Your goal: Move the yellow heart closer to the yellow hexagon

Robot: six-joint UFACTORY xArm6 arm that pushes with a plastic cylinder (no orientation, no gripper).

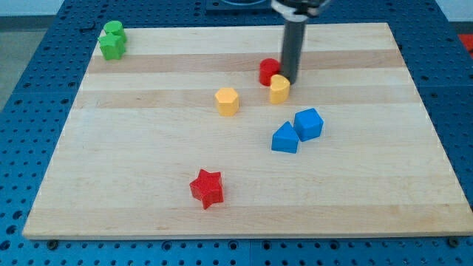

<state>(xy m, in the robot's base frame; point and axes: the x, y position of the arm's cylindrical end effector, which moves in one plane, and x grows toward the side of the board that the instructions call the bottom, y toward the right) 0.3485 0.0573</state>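
Yellow heart (279, 89) sits mid-board, right of yellow hexagon (228, 101), touching the red block (269, 72) behind; the tip (287, 80) presses its top-right edge; the rod bears no pincer

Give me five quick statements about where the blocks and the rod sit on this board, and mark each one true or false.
1. My tip is at the yellow heart, on its upper side in the view. True.
2. The yellow hexagon lies to the view's right of the yellow heart. False: it lies to the view's left, with bare board between them.
3. A red block sits right beside the rod, on its left in the view. True.
4. The red star is in the top left corner. False: it is near the view's bottom; a green block holds that corner.
5. Two blue blocks sit together below the yellow heart. True.
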